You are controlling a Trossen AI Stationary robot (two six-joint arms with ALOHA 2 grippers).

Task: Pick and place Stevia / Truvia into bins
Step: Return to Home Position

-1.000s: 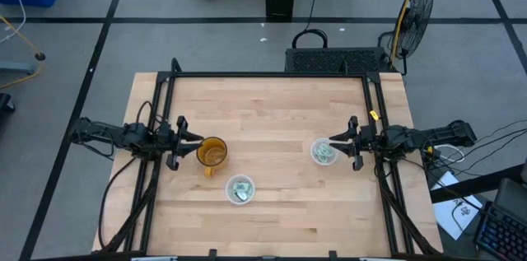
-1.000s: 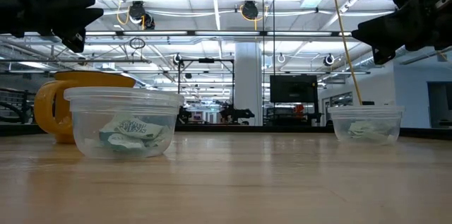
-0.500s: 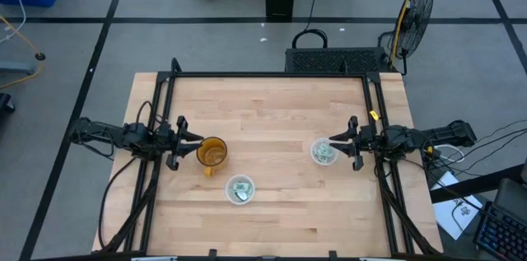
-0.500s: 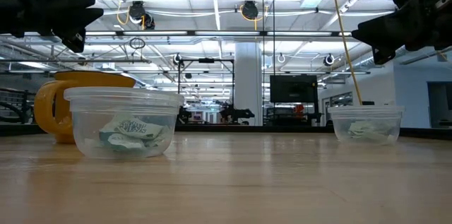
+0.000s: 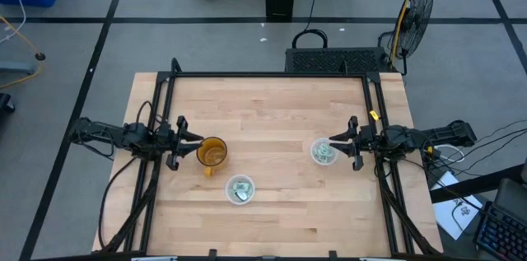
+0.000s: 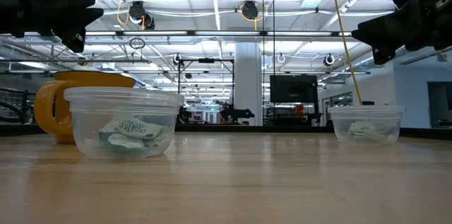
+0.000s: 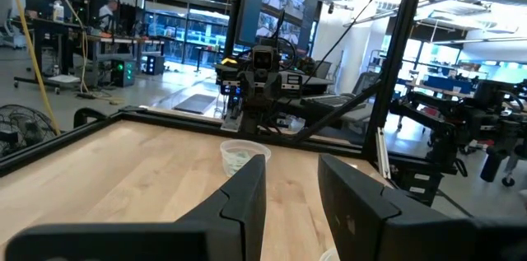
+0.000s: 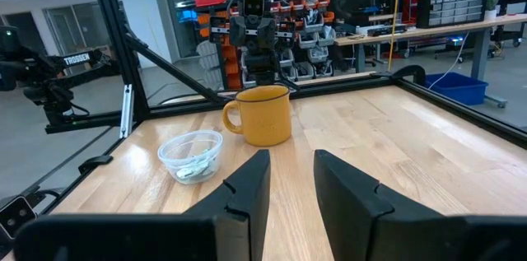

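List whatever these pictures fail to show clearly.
- Sachets in the near clear cup: count unreadable, crumpled behind its wall in the low view, too small in the high view.
- Amber mug: largely hidden behind that cup in the low view.
- Left gripper and right gripper: cut by the low view's top edge.

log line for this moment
left gripper open, left edge | right gripper open, right edge | sachets in left cup, right cup
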